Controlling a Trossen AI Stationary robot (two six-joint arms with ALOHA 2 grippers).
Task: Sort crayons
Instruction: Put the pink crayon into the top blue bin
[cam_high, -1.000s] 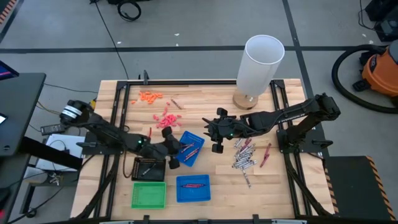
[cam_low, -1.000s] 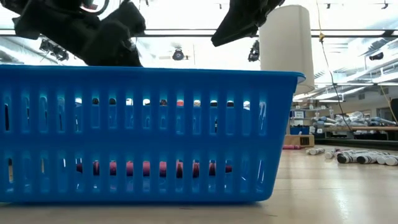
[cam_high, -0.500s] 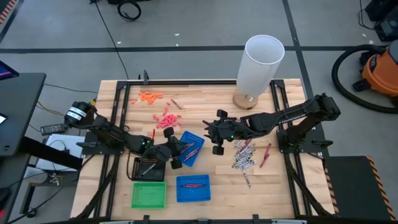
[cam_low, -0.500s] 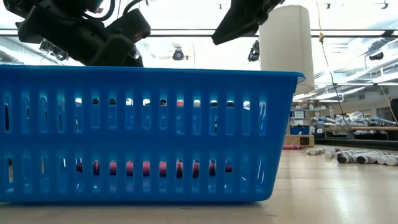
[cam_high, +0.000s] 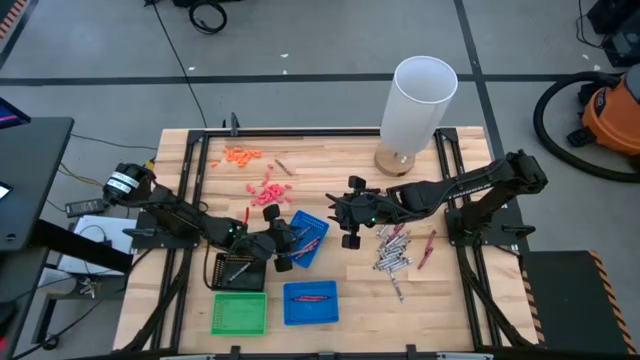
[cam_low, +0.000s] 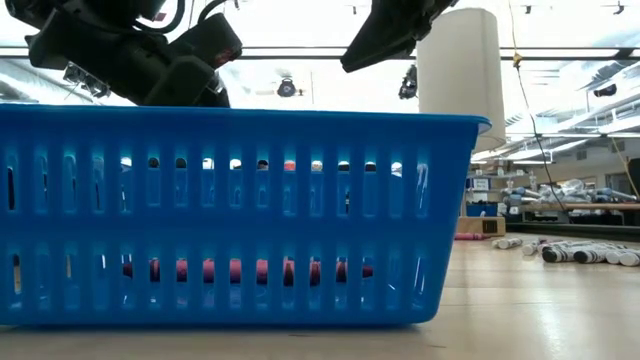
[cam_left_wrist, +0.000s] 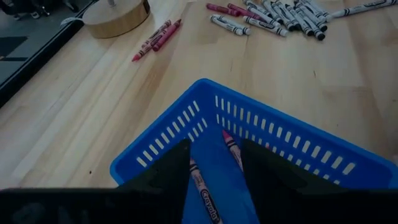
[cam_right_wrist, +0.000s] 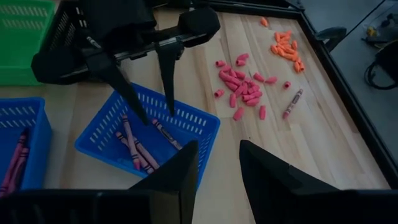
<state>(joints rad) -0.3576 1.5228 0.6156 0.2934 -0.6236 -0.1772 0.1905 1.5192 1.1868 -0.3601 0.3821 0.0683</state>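
My left gripper (cam_high: 284, 247) (cam_right_wrist: 157, 112) hangs open just above a tilted blue tray (cam_high: 310, 240) (cam_left_wrist: 280, 149), fingers pointing down into it. Red crayons (cam_right_wrist: 134, 146) (cam_left_wrist: 231, 147) lie on the tray's floor below the fingertips. My right gripper (cam_high: 350, 228) (cam_right_wrist: 217, 177) waits open and higher up, just right of that tray, with nothing between its fingers. Grey crayons (cam_high: 392, 250) (cam_left_wrist: 280, 12) lie loose on the table to the right, with a red one (cam_high: 428, 250) beside them. A second blue tray (cam_high: 311, 303) (cam_low: 230, 215) near the front holds red crayons.
A black tray (cam_high: 240, 270) and a green tray (cam_high: 240, 313) stand at the front left. Pink bits (cam_high: 268, 190) and orange bits (cam_high: 240, 154) lie at the far left, with a single crayon (cam_right_wrist: 292, 102) beside them. A tall white cylinder (cam_high: 420, 100) stands on a wooden base at the back.
My left gripper has opened above the tilted blue tray and shifted slightly toward the table's right edge. My right gripper has kept still.
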